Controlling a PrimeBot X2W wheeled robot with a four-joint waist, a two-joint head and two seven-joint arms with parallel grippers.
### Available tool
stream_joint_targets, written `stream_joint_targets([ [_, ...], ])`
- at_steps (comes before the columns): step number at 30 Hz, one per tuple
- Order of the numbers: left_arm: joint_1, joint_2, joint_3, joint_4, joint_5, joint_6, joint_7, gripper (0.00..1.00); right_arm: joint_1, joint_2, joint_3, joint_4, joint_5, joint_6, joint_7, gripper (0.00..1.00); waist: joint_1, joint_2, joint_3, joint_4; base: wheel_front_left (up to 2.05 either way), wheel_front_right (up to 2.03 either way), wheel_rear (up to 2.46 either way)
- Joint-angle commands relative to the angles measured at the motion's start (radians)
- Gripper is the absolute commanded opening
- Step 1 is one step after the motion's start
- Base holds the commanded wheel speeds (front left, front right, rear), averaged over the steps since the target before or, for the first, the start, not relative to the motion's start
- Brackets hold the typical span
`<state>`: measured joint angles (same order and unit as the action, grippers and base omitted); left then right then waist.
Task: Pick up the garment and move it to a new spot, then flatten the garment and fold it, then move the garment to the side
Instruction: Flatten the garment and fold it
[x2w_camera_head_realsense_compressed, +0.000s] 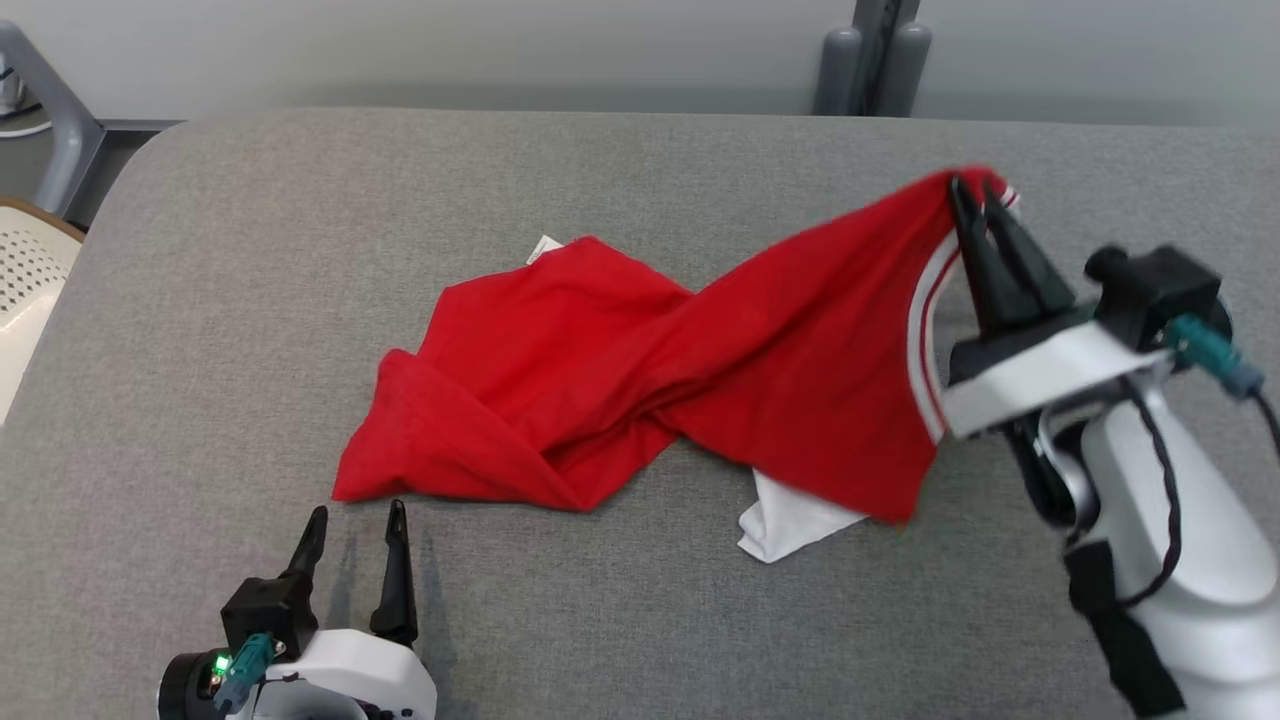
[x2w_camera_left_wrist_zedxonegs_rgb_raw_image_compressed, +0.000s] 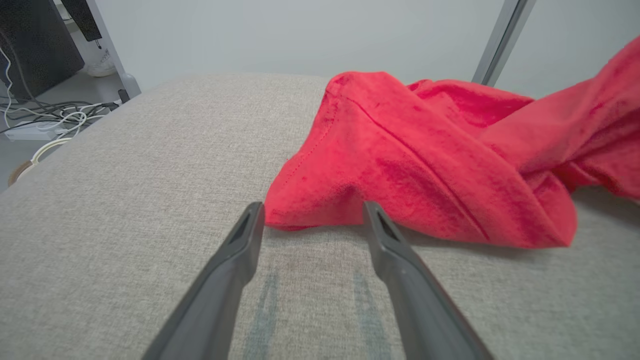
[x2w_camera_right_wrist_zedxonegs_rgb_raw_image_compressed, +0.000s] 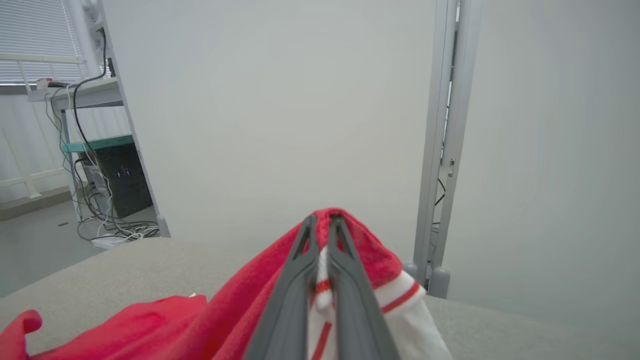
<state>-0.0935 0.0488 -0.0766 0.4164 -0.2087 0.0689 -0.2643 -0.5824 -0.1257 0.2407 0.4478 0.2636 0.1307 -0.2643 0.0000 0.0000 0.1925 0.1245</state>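
A red garment (x2w_camera_head_realsense_compressed: 640, 380) with white trim and a white under-layer lies crumpled and twisted across the middle of the grey padded table (x2w_camera_head_realsense_compressed: 640, 620). My right gripper (x2w_camera_head_realsense_compressed: 975, 190) is shut on the garment's striped right end and holds that end lifted off the table; in the right wrist view the fingers (x2w_camera_right_wrist_zedxonegs_rgb_raw_image_compressed: 295, 285) pinch red and white cloth (x2w_camera_right_wrist_zedxonegs_rgb_raw_image_compressed: 380, 270). My left gripper (x2w_camera_head_realsense_compressed: 352, 512) stands open at the lower left, just short of the garment's near left corner (x2w_camera_left_wrist_zedxonegs_rgb_raw_image_compressed: 310, 205), with nothing between its fingers (x2w_camera_left_wrist_zedxonegs_rgb_raw_image_compressed: 225, 270).
A white perforated basket (x2w_camera_head_realsense_compressed: 25, 280) stands past the table's left edge. A grey upright post (x2w_camera_head_realsense_compressed: 875, 55) rises behind the table's far edge. Cables and a dark cabinet (x2w_camera_right_wrist_zedxonegs_rgb_raw_image_compressed: 120, 180) sit on the floor to the far left.
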Motion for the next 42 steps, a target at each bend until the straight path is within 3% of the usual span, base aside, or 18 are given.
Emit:
stream_joint_targets([
  [1,-0.018,0.004,-0.002,0.001,-0.004,0.006,0.0,1.0,-0.023,-0.01,0.003,-0.001,0.001,0.0,0.001,0.0,0.0,0.0,0.002,0.006,0.0,0.0,0.0],
  [7,-0.036,0.004,-0.033,0.0,-0.022,0.005,0.0,1.0,-0.192,-0.06,0.05,0.081,-0.054,0.0,0.001,0.0,0.0,0.0,0.034,0.052,0.0,0.0,0.0],
  [16,-0.097,0.004,-0.113,-0.011,-0.053,0.011,0.0,1.0,-0.431,-0.147,-0.001,0.384,-0.193,0.0,0.001,0.0,0.0,0.0,0.126,0.171,0.0,0.0,0.0],
  [17,-0.102,0.004,-0.121,-0.011,-0.058,0.013,0.0,1.0,-0.454,-0.154,-0.013,0.421,-0.212,0.0,0.001,0.31,0.0,0.0,0.134,0.181,0.0,0.0,0.0],
  [18,-0.108,0.004,-0.13,-0.012,-0.063,0.015,0.0,1.0,-0.477,-0.157,-0.03,0.457,-0.228,0.0,0.001,0.53,0.0,0.0,0.141,0.19,0.0,0.0,0.0],
  [19,-0.111,0.004,-0.135,-0.014,-0.065,0.018,0.0,1.0,-0.498,-0.157,-0.046,0.487,-0.246,0.0,0.001,1.0,0.0,0.0,0.147,0.195,0.0,0.0,0.0],
  [23,-0.108,0.004,-0.147,-0.017,-0.079,0.032,0.0,1.0,-0.526,-0.131,-0.099,0.544,-0.301,0.0,0.001,1.0,0.0,0.0,0.152,0.195,0.0,0.0,0.0],
  [31,-0.109,0.004,-0.137,-0.017,-0.067,0.035,0.0,1.0,-0.448,-0.085,-0.12,0.494,-0.278,0.0,0.001,1.0,0.0,0.0,0.131,0.146,0.0,0.0,0.0],
  [42,-0.061,0.004,-0.091,-0.005,-0.027,0.019,0.0,1.0,-0.102,-0.043,-0.092,0.308,-0.134,0.0,0.001,1.0,0.0,0.0,0.046,0.071,0.0,0.0,0.0],
])
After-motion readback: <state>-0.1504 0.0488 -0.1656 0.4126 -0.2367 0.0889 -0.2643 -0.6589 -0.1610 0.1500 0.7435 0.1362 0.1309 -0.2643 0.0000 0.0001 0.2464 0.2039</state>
